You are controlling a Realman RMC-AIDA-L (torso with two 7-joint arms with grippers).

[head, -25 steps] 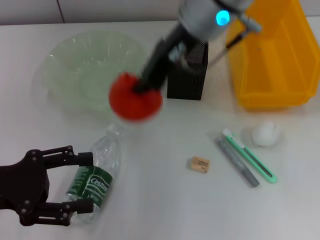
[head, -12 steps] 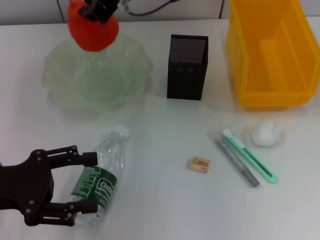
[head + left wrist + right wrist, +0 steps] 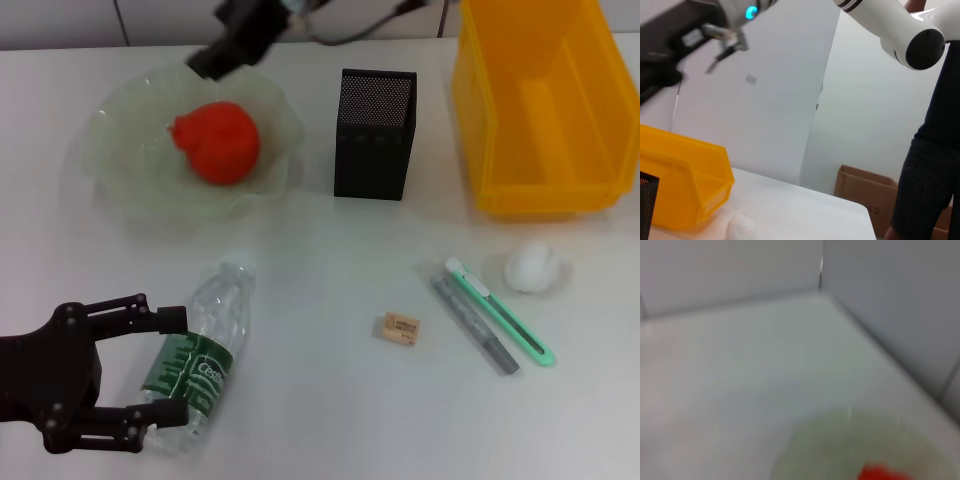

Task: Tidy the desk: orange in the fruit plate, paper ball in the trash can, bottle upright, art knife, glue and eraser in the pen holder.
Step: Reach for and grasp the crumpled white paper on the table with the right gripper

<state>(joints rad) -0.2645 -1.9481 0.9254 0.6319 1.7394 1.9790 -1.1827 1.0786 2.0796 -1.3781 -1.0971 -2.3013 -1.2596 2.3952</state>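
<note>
The left gripper [image 3: 150, 375] hangs over the table [image 3: 330, 400] on the near side of the pen holder [image 3: 374, 133], its black fingers [image 3: 140, 316] spread apart and overlapping the lying bottle [image 3: 200, 355] in view; whether they touch it cannot be told. The right gripper [image 3: 238, 35] hangs over the far rim of the fruit plate [image 3: 130, 190], well to the left of the pen holder, with cables trailing behind it; its fingertips are blurred, but they are parted. The orange [image 3: 215, 142], red-orange in colour, rests inside the fruit plate, apart from the right gripper. The bottle is clear plastic and on its side, cap end toward the fruit plate, with a green label bearing white script too small to read with confidence. The pen holder is black mesh, upright, and just beside it to the right stands the yellow bin [image 3: 540, 110]. Nearer than the pen holder lie the eraser [image 3: 399, 328], the grey glue stick [image 3: 474, 325] and the green art knife [image 3: 498, 311], the last two side by side and almost parallel. The paper ball [image 3: 532, 266] sits just in front of the yellow bin.
</note>
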